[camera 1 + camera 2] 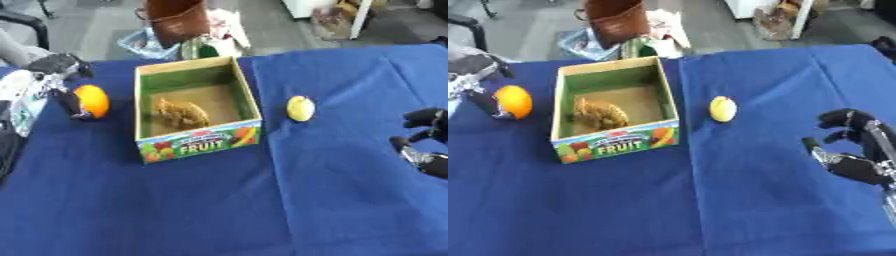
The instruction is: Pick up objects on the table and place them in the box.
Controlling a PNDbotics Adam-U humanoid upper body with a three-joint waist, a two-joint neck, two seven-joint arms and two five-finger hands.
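Observation:
An open cardboard box (198, 144) marked FRUIT stands left of centre on the blue cloth, with a brown lumpy thing (181, 114) lying inside. An orange (92, 100) sits just left of the box. My left hand (58, 67) comes in from the left beside it. Its thumb (73, 107) lies against the orange's left side, and its fingers arch above with blue cloth showing between them and the fruit. A yellow lemon-like fruit (300, 108) lies right of the box. My right hand (853, 145) hovers at the right edge with relaxed, bent fingers and holds nothing.
The table's far edge runs just behind the box. Beyond it on the floor are a brown bag (176, 21) and plastic bags (144, 44). Blue cloth (219, 210) covers the table in front of the box.

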